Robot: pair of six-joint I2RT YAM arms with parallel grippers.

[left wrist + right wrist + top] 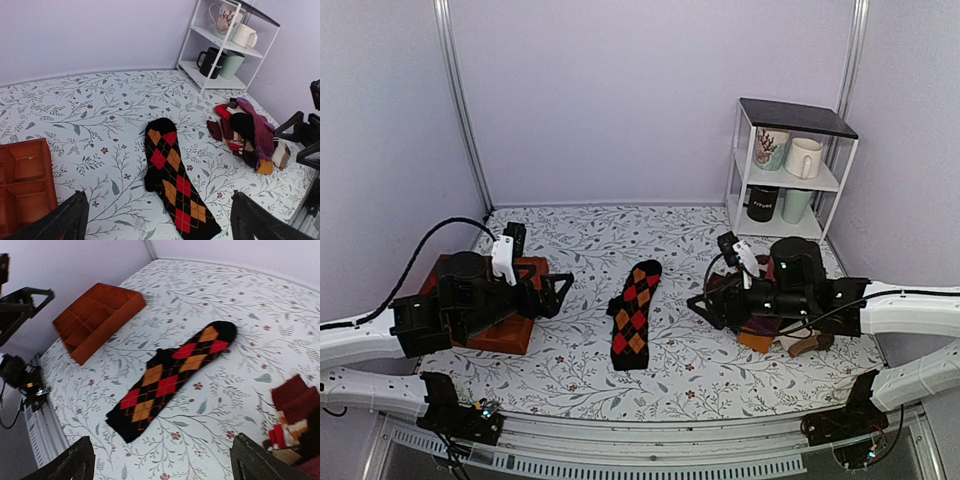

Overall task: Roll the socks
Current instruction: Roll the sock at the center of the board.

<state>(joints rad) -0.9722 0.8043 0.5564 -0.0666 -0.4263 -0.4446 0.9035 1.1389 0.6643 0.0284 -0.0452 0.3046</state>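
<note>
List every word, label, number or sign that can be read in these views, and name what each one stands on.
Black mug on the shelf: one short line of white lettering, too small and blurred to read.
Floral mug: a drawing only, no words visible.
Nothing else in the three views bears text that can be read.

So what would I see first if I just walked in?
The black socks with red and orange diamonds, lying flat in the middle of the flowery table. Then the heap of mixed socks on the right, and the white shelf holding mugs in the back right corner.
</note>
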